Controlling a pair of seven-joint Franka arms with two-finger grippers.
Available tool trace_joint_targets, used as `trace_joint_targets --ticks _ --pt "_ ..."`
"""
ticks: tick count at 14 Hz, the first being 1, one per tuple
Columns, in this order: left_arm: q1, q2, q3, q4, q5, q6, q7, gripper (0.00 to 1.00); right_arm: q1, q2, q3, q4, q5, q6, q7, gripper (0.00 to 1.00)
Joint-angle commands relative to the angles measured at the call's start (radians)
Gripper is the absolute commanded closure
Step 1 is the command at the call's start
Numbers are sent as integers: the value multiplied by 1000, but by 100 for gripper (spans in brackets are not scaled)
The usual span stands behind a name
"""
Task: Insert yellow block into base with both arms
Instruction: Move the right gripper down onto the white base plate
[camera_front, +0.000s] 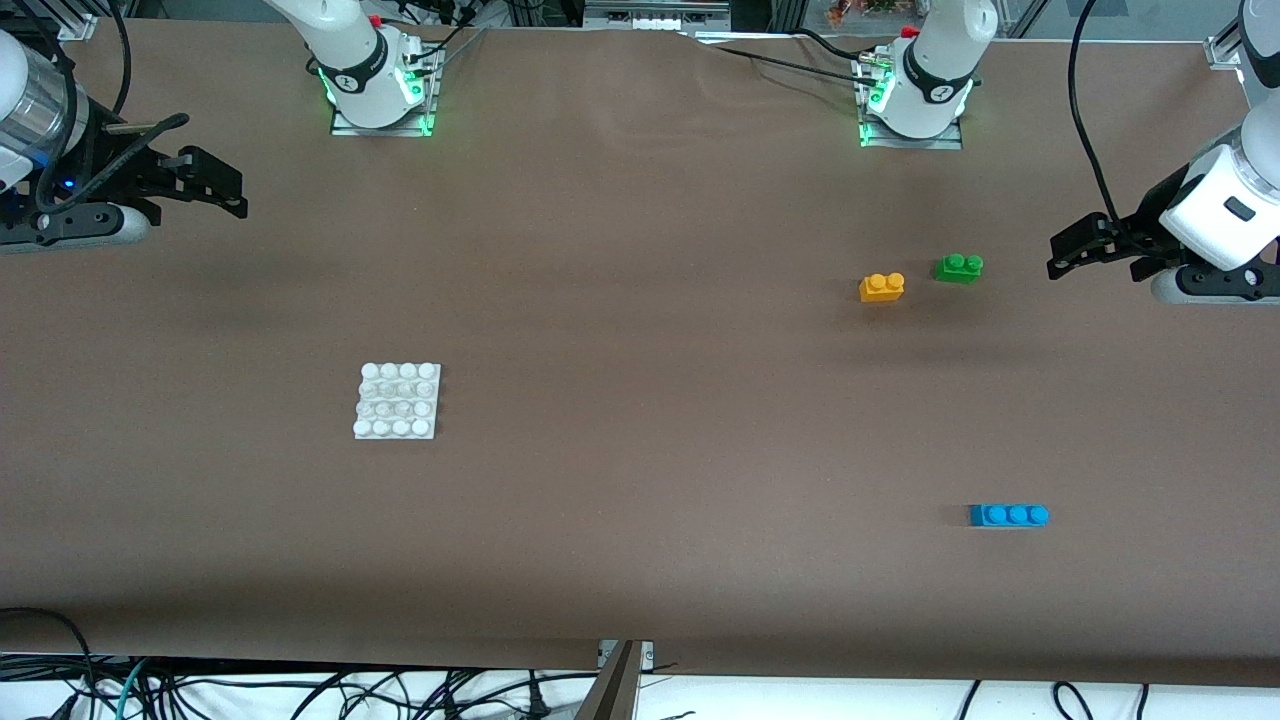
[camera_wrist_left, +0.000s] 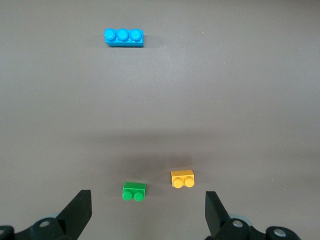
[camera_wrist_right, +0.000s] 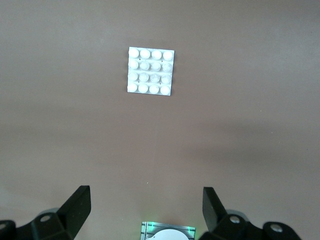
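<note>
The yellow block (camera_front: 881, 287) (camera_wrist_left: 182, 178) lies studs up on the brown table, toward the left arm's end. The white studded base (camera_front: 397, 401) (camera_wrist_right: 150, 70) lies flat toward the right arm's end, nearer to the front camera than the block. My left gripper (camera_front: 1062, 255) (camera_wrist_left: 148, 200) hangs open and empty over the table's left-arm end, apart from the block. My right gripper (camera_front: 236, 192) (camera_wrist_right: 145, 194) hangs open and empty over the right-arm end, well away from the base.
A green two-stud brick (camera_front: 958, 267) (camera_wrist_left: 134, 191) sits beside the yellow block, a little farther from the front camera. A blue three-stud brick (camera_front: 1008, 515) (camera_wrist_left: 123, 37) lies nearer to that camera. Both arm bases (camera_front: 380, 95) (camera_front: 915, 105) stand along the table's back edge.
</note>
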Motion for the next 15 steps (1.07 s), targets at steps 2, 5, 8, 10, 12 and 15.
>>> trace_joint_targets --ticks 2,5,8,10,12,15 --pt "5 10 -4 31 18 -25 19 0 -11 10 2 -39 2 51 -16 1" --pt "5 10 -4 31 18 -25 19 0 -11 -1 2 -205 -21 260 -16 1" --pt "3 10 -5 31 18 -25 18 0 -11 8 2 -364 -50 472 -12 1" --pt "3 10 -5 31 18 -25 18 0 -12 49 2 -446 -50 617 -3 1" --pt "3 10 -5 31 14 -25 16 0 -23 111 2 -504 -47 771 8 1" --pt "3 10 -5 31 14 -25 16 0 -23 204 4 -552 -38 955 42 1"
